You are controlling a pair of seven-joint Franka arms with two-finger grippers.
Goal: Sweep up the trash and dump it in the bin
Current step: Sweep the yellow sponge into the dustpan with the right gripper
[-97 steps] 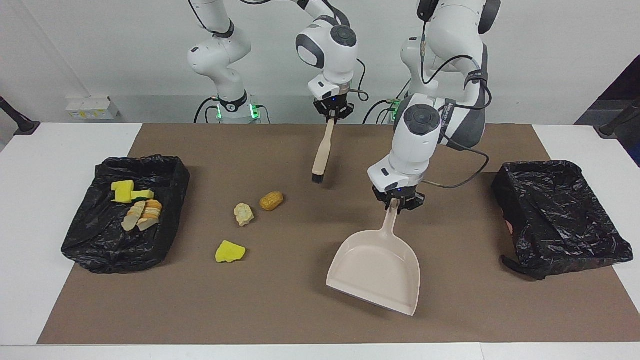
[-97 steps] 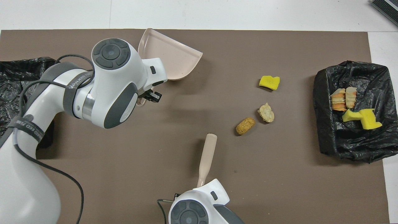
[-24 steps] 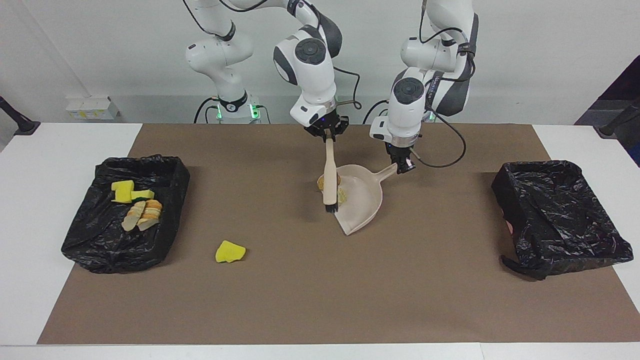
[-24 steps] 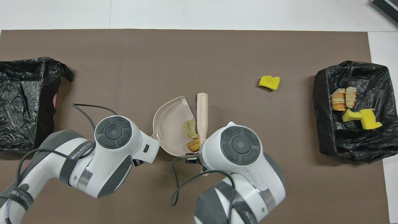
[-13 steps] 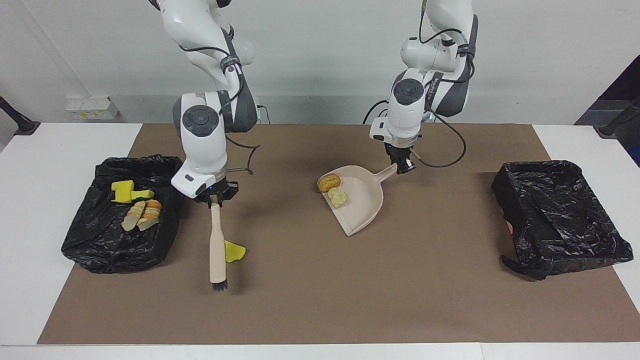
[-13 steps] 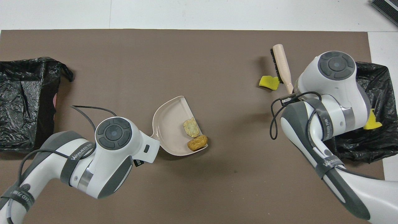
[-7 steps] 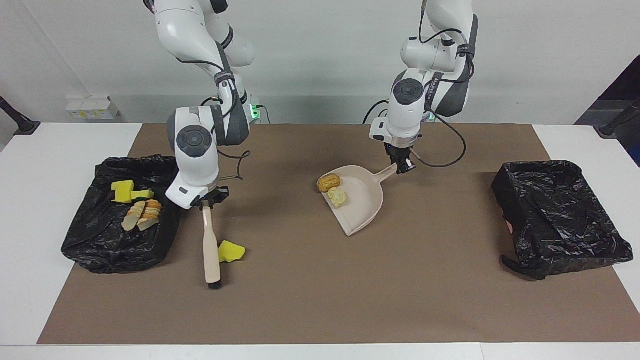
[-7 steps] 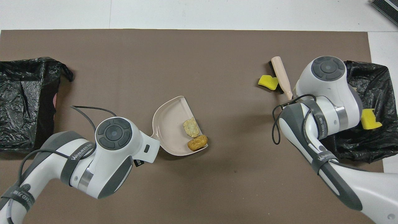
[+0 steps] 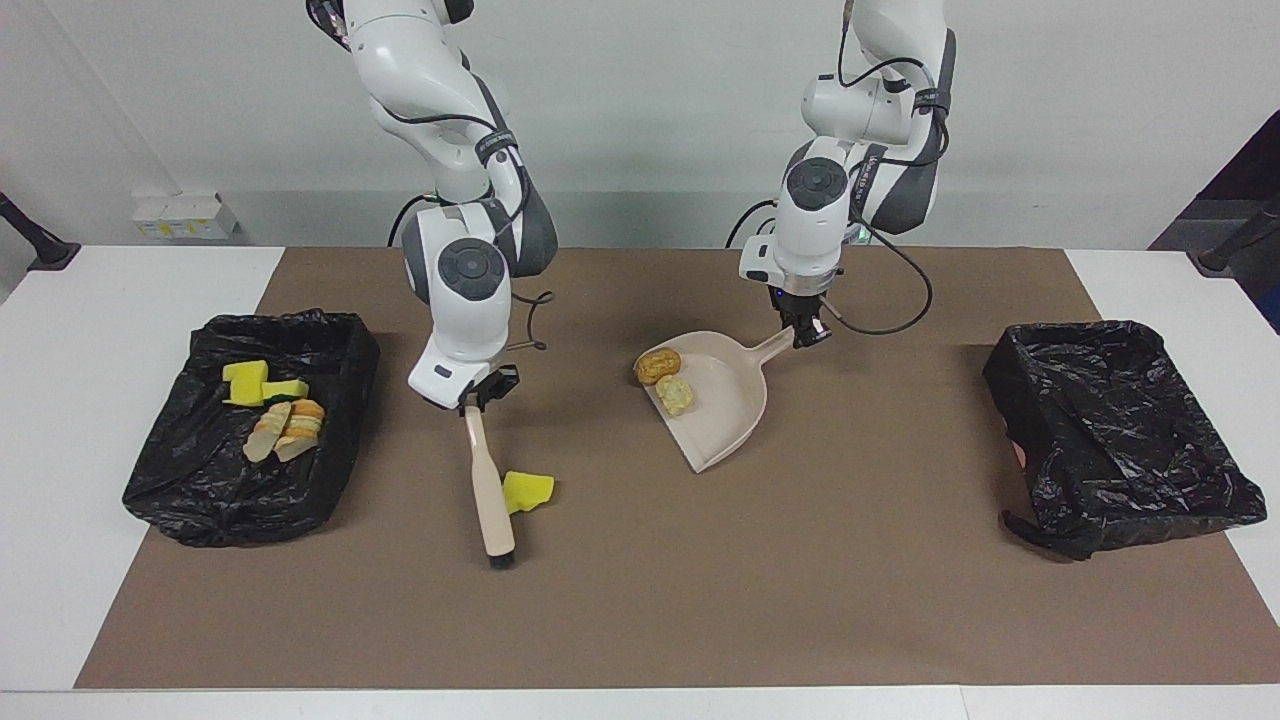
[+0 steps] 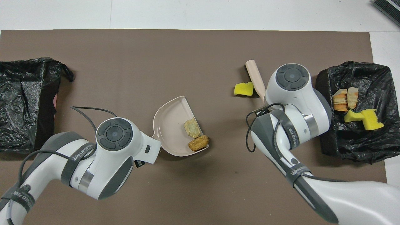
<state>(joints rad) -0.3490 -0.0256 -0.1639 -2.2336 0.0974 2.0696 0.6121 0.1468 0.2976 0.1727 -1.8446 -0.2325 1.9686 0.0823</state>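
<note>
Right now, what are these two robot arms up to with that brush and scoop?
They are sweeping up scraps. The right gripper holds a brush pressed against a yellow sponge piece on the brown mat. The left gripper holds the dustpan by its handle, with a cream chunk and an orange-brown lump at its lip. Four scraps already lie in the black bin at the right arm's end.

Two scraps (image 9: 665, 380) sit in the dustpan (image 9: 728, 420) mid-surface, another scrap (image 9: 527, 491) touches the brush (image 9: 488, 495) toward the right arm's end, four more (image 9: 272, 408) lie in that end's bin (image 9: 190, 500).
</note>
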